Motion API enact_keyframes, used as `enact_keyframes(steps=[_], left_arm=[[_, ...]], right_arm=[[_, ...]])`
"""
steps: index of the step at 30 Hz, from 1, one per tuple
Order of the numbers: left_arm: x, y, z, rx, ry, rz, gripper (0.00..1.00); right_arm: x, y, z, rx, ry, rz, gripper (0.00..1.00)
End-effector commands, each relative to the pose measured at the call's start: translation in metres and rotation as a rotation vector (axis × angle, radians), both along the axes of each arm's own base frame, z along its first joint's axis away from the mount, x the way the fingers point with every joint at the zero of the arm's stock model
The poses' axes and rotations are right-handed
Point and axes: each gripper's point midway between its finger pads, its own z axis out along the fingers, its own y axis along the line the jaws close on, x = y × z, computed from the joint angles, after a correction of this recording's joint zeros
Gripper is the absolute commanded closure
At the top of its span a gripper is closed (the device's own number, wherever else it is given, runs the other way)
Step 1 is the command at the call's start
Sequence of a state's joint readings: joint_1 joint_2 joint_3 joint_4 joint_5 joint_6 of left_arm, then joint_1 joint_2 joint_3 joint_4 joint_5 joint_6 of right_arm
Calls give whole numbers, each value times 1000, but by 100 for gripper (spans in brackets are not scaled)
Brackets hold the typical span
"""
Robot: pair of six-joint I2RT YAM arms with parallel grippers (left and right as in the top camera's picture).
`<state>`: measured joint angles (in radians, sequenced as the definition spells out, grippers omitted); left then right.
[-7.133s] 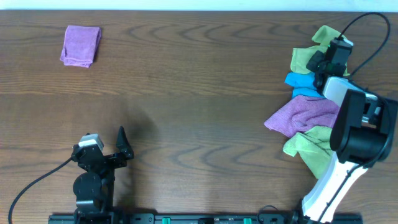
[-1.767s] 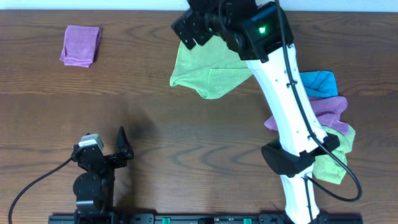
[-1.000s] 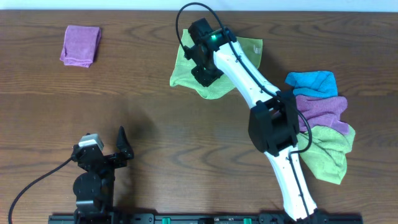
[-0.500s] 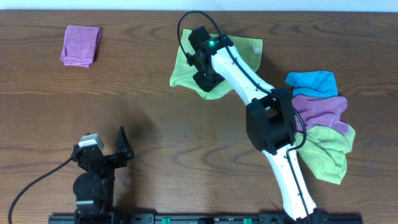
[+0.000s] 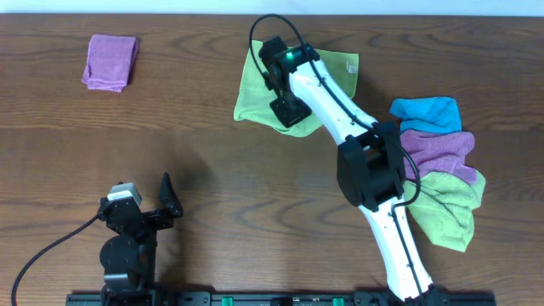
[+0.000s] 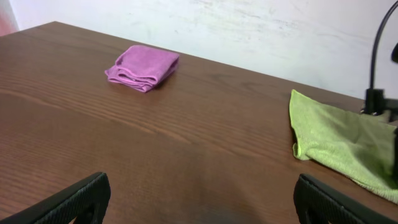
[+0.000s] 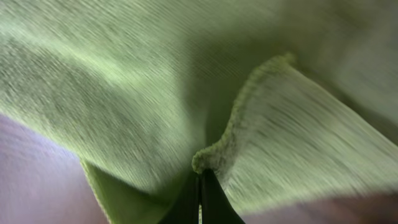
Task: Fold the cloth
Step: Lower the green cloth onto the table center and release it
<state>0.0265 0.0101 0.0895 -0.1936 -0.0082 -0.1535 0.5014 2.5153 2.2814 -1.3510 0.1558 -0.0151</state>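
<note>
Cloth [image 5: 253, 92], lime-green, spread rumpled on the table [image 5: 255, 204] at upper centre of the overhead view, small white tag [image 5: 350, 67] at its upper right corner. Right gripper [image 5: 290, 112] down on the cloth's lower edge, jaws pressed together on a ridge of the green hem. Left gripper [image 6: 198, 199] at lower left, well apart from the cloth, jaws wide and holding nothing. Folded purple cloth [image 5: 111, 61] at upper left; heap of blue, purple and green cloths [image 5: 442, 161] at right.
</note>
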Motion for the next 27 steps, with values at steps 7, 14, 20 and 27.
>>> enact_keyframes(steps=[7,14,20,27], left_arm=[[0,5,-15,3,32,24,5],[0,5,-15,3,32,24,5],[0,5,-15,3,32,24,5],[0,5,-15,3,32,24,5]], right_arm=[[-18,-45,33,-180,2,-267,99],[-61,-26,30,-95,197,-382,96],[-66,-18,29,-35,241,-434,24],[-28,3,21,87,103,-477,55]])
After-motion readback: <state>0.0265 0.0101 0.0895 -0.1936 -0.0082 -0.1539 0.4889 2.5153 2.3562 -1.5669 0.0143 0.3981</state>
